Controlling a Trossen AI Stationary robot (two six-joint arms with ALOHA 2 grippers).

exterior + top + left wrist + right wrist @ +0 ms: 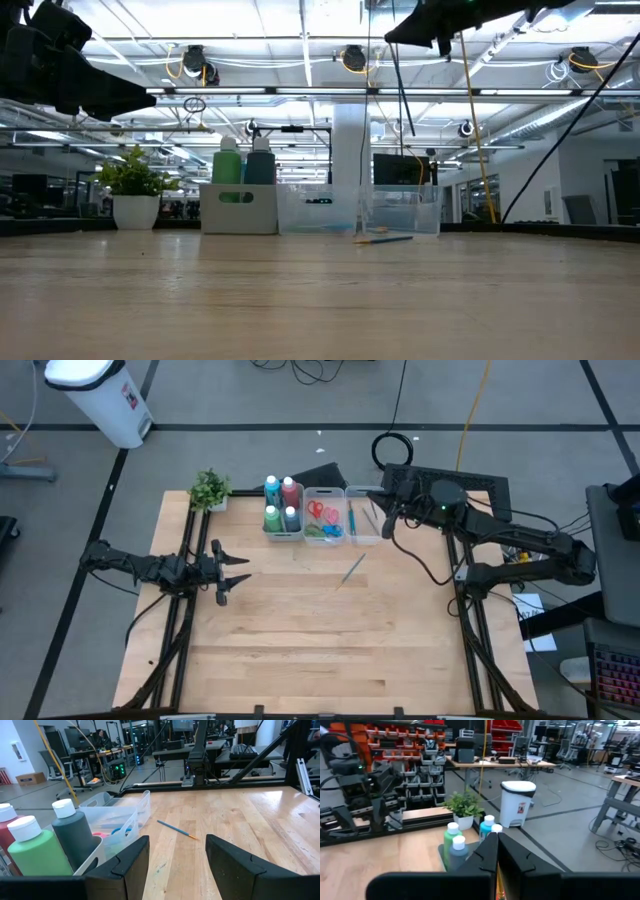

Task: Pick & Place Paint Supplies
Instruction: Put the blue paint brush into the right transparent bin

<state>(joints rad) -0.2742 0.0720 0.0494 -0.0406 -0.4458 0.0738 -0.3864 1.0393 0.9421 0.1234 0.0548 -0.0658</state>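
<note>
Four paint bottles [282, 506] stand in the left opaque bin: green [35, 852], dark grey [75, 836], red and blue. Scissors [322, 516] lie in the middle bin and brushes [352, 518] in the right one. One thin blue brush with an orange tip [352, 569] [177, 830] lies flat on the table in front of the bins. My left gripper [235, 572] [177, 840] hovers open near the table's left edge, facing that brush. My right gripper [388, 520] [497, 836] is raised over the right bin, shut on a thin orange thing. My right gripper pinches a thin orange-yellow strip [497, 887] between its two shut fingers, seemingly a brush handle. The fingers themselves hide which part it is. It is lifted clear, high above the bins.
A small potted plant [210, 488] stands at the far left corner beside the bins. A white trash can [100, 395] sits on the floor beyond the table. The near half of the table [320, 650] is bare wood.
</note>
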